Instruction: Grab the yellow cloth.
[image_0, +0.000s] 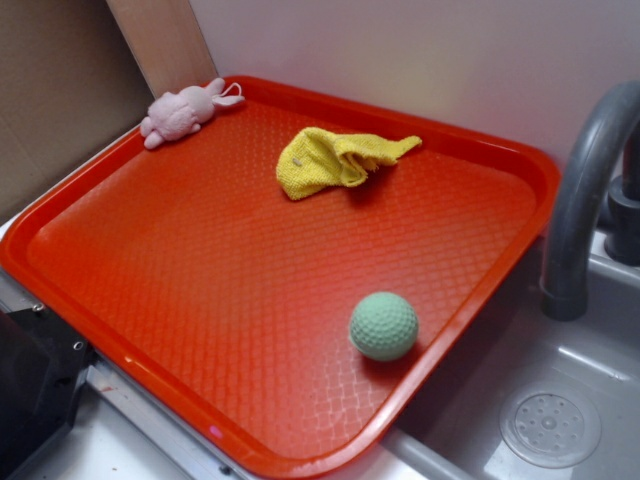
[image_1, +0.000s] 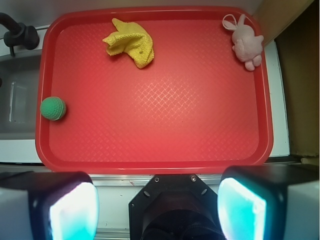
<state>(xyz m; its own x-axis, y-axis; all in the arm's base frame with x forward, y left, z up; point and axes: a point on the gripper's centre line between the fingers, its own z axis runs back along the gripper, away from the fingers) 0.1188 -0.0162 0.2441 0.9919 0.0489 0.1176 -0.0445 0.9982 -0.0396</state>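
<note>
We see one red tray (image_0: 120, 330) with a diamond-textured floor, set beside a grey sink (image_0: 520, 400) and its tap (image_0: 580, 200), a pale wall behind. On it we count one yellow cloth (image_0: 335, 160), crumpled near the far edge; one pink plush toy (image_0: 180, 112) on a far corner rim; one green ball (image_0: 383, 326). The claw (image_1: 157, 205) is spread wide, holding nothing, off the tray's near edge.
</note>
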